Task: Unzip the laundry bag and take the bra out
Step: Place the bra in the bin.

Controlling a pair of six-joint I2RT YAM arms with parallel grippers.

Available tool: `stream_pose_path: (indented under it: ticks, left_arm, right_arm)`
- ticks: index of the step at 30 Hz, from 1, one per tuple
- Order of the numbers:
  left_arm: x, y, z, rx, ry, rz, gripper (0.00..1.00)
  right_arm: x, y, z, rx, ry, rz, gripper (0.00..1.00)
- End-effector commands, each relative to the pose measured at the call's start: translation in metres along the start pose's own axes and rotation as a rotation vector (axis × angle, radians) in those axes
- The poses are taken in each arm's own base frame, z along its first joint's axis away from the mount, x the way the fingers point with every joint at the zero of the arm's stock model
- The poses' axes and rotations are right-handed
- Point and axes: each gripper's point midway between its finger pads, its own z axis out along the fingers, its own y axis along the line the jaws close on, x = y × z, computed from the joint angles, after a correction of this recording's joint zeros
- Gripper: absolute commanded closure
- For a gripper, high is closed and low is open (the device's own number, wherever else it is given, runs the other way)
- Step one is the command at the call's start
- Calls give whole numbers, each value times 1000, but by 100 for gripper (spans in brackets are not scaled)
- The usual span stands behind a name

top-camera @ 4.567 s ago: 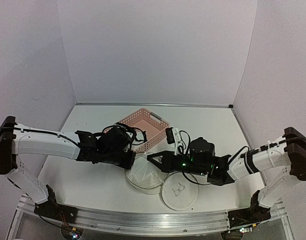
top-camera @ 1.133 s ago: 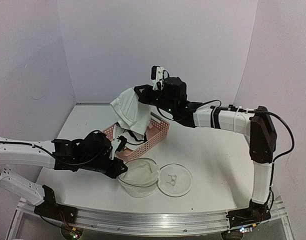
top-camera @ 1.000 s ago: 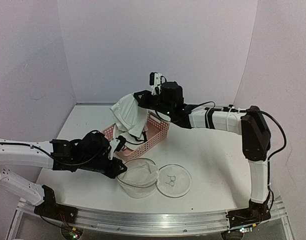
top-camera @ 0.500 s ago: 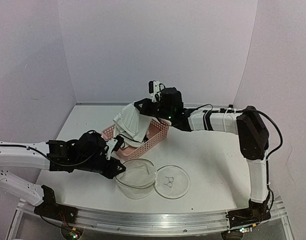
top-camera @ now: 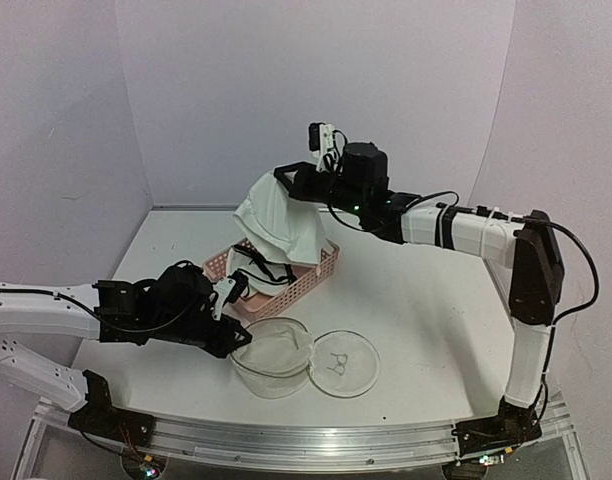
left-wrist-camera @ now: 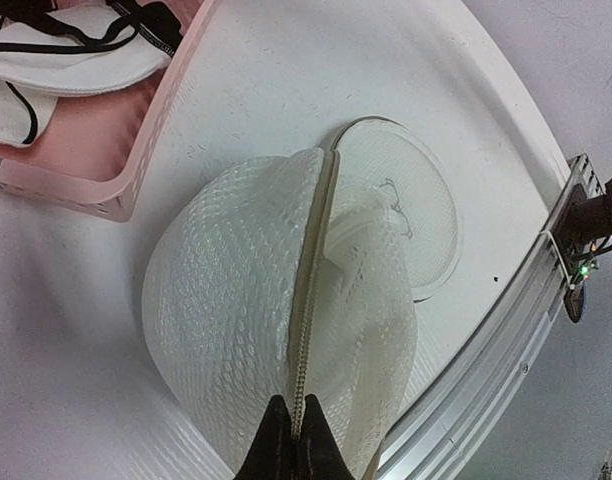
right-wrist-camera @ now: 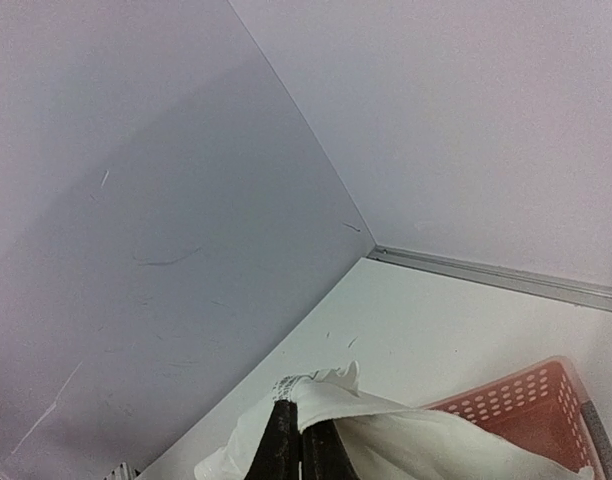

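Your R tool (top-camera: pixel 284 183) is pinching shut on the bra (top-camera: pixel 281 225), which is hanging right below it over the pink basket (top-camera: pixel 324 268), w/ lower end + straps trailing into it. Your L tool (top-camera: pixel 239 340) is clamping the laundry bag (top-camera: pixel 276 358) by its zip rim, bag sitting open on the bench (top-camera: pixel 426 300). Unzip + removal are looking done; only drop + release remaining, I'd say.

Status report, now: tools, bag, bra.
Left tool shut on bag zip rim. Right tool shut on bra, held above basket, lower end in it. Bag open, bra out. Nothing blocking.
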Motion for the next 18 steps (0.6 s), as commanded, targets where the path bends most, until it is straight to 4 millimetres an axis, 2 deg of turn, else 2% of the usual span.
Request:
stream_pose_path:
  ticks: [1,5,10,16,18]
  left_arm:
    - [-11,-9,-2,23,-31,5,100]
    - [-9,-8,-2,21,-28,-3,100]
    - [-8,-7,-3,21,-28,-12,100]
    - [-7,-7,-2,19,-24,-13,100]
    - [-9,-7,-1,18,-23,-11,100]
  right_arm:
    - [45,-20,28,7,114,13,100]
    - [93,-44,52,15,209,58,100]
    - [136,-63,71,14,284,122,100]
    - [151,-73,72,34,310,142,100]
    - [154,-74,72,41,316,148,90]
